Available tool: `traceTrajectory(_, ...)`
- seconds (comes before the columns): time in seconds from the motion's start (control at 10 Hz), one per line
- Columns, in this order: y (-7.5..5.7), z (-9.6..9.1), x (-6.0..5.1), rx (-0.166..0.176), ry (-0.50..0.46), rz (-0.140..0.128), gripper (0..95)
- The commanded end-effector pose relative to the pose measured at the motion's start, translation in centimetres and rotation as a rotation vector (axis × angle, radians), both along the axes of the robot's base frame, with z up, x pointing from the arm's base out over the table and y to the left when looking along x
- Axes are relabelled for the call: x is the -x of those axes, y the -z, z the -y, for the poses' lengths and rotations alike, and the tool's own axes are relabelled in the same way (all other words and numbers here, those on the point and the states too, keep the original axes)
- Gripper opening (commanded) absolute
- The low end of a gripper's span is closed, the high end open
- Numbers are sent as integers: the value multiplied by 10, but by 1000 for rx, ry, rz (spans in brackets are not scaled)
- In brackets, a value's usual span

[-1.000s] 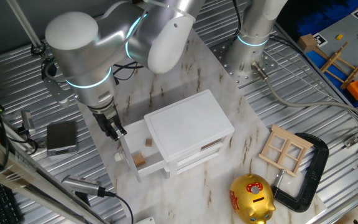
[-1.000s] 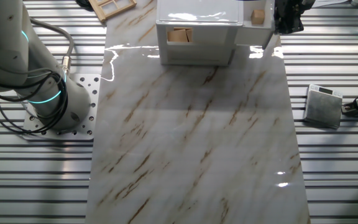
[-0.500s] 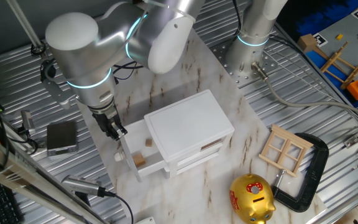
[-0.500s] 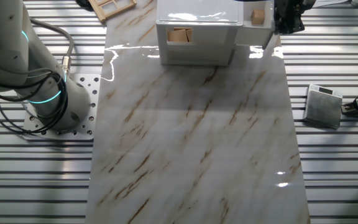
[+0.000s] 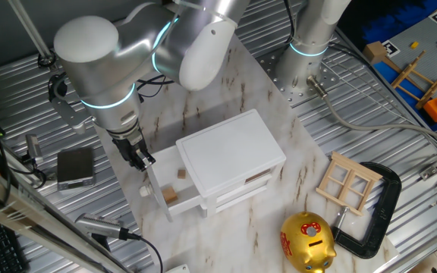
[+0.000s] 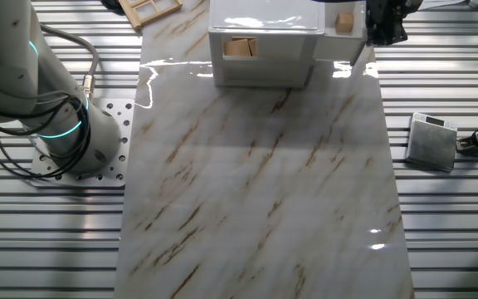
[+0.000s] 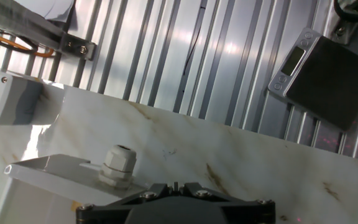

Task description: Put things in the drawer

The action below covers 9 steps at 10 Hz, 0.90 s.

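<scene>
The white cabinet [image 5: 230,152] stands on the marble board with its top drawer [image 5: 165,186] pulled out to the left. Two tan wooden cubes [image 5: 180,174] [image 5: 171,196] lie inside the drawer. In the other fixed view one cube [image 6: 344,22] shows in the open drawer, and another tan cube [image 6: 239,47] shows through an opening in the cabinet's side. My gripper [image 5: 138,156] is shut and empty. It hangs just outside the drawer front, near its far end. In the hand view my gripper [image 7: 176,186] is close behind the drawer front, with the small white knob [image 7: 118,165] to its left.
A grey scale [image 5: 75,167] lies on the ribbed table left of the board and shows in the hand view [image 7: 328,74]. A pale wooden window frame [image 5: 349,180], a black clamp [image 5: 378,205] and a gold piggy bank [image 5: 307,241] sit right of the cabinet.
</scene>
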<state>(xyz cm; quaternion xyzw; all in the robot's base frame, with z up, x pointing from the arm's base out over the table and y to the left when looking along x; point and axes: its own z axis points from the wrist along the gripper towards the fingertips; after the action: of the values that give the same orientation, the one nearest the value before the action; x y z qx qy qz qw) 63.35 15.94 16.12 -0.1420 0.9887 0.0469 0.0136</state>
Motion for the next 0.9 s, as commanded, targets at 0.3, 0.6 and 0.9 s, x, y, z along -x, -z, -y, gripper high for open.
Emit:
traceTrajectory(0.3, 0, 0, 0, -1, -3, -2, 0)
traceTrajectory(0.6, -2, -1, 2, -9, 1, 0, 0)
traceTrajectory(0.9, -2, 0, 15, -24, -14, -2, 0)
